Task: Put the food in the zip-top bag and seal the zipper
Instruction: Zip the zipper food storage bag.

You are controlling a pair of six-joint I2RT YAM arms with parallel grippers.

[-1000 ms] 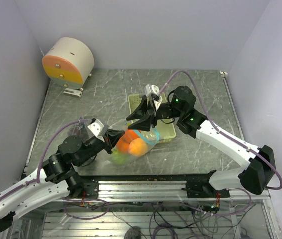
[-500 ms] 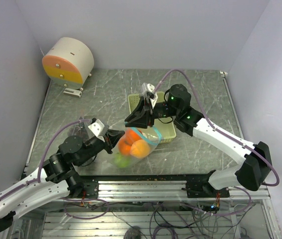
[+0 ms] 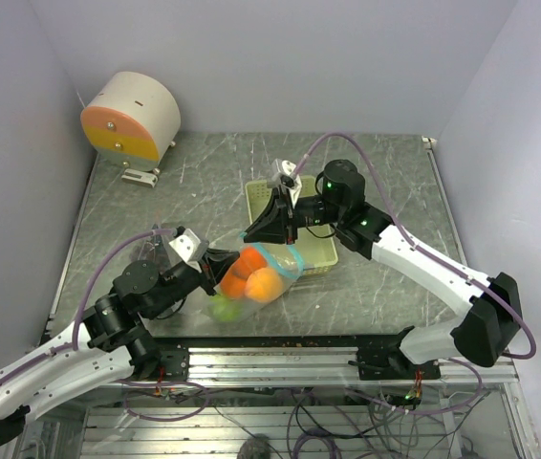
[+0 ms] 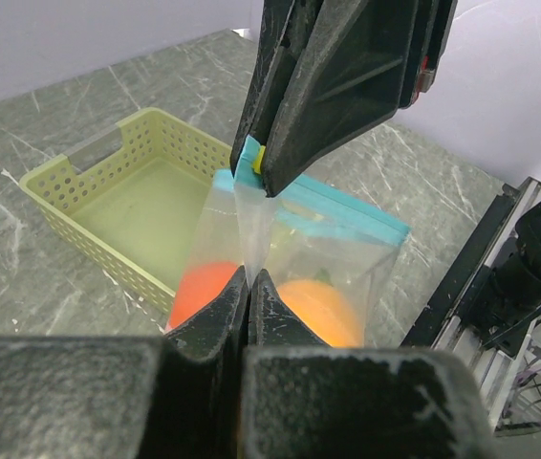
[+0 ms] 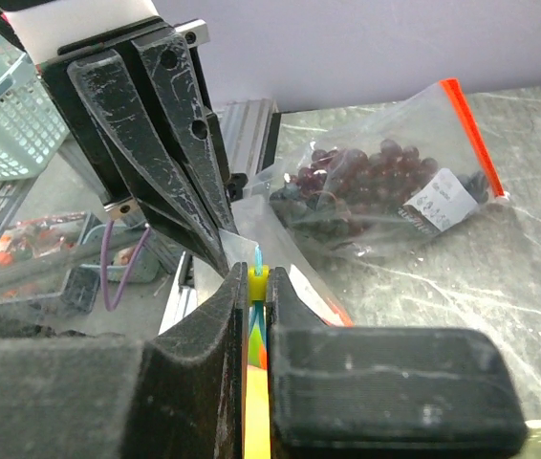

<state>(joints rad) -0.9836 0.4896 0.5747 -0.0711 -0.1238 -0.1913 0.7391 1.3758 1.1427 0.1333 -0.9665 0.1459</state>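
Observation:
The clear zip-top bag (image 3: 269, 279) hangs above the table in front of the basket. It holds round orange food (image 3: 264, 284), a red-orange fruit (image 4: 204, 287) and a small green piece (image 3: 225, 308). My left gripper (image 3: 219, 267) is shut on the bag's clear side edge (image 4: 249, 251). My right gripper (image 3: 250, 232) comes from the side and is shut on the yellow slider (image 5: 258, 281) at the near end of the teal zipper (image 4: 339, 207). Dark purple grapes (image 5: 366, 184) lie in a separate clear bag on the table.
A pale yellow-green basket (image 3: 321, 251) stands just behind the bag, under my right arm. A round white and orange device (image 3: 129, 117) sits at the back left. The grape bag has a red-orange strip (image 5: 471, 134) and a white label.
My right gripper has closed from open onto the zipper's slider and shifted slightly left. The left gripper has kept its hold on the bag.

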